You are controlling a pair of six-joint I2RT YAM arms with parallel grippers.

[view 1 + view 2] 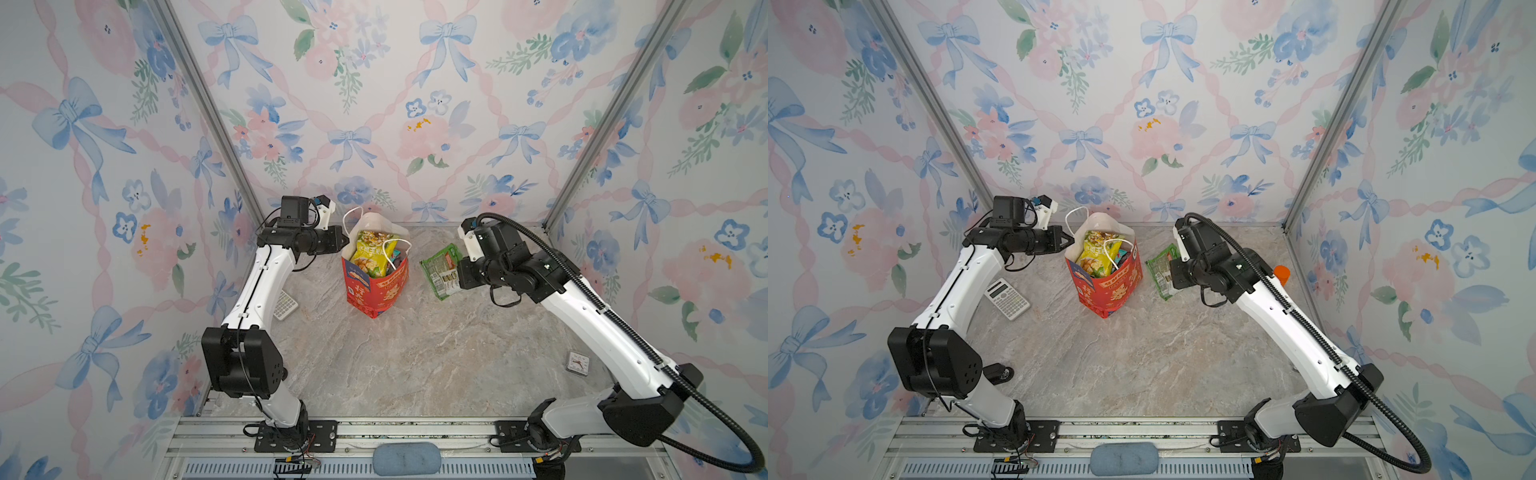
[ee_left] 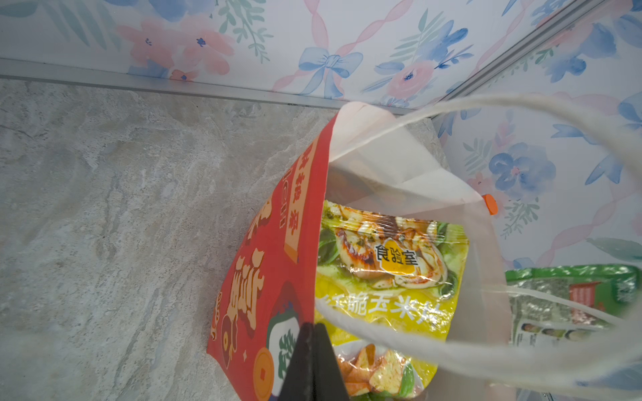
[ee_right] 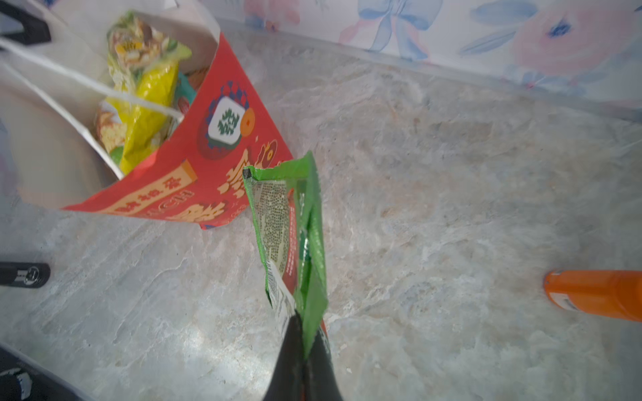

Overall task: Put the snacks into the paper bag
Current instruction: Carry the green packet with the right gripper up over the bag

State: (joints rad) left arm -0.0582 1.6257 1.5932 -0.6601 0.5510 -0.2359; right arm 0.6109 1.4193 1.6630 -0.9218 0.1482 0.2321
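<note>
The red paper bag stands upright mid-table, its mouth open and white inside. Several snacks fill it, a yellow packet on top. My left gripper is shut and empty, just by the bag's left rim. My right gripper is shut on the edge of a green packet, which hangs above the table just right of the bag. A white cord handle crosses the bag's mouth.
A white calculator lies left of the bag under the left arm. An orange bottle sits by the right wall. A small white square dial lies front right, a black object front left. Floral walls close three sides.
</note>
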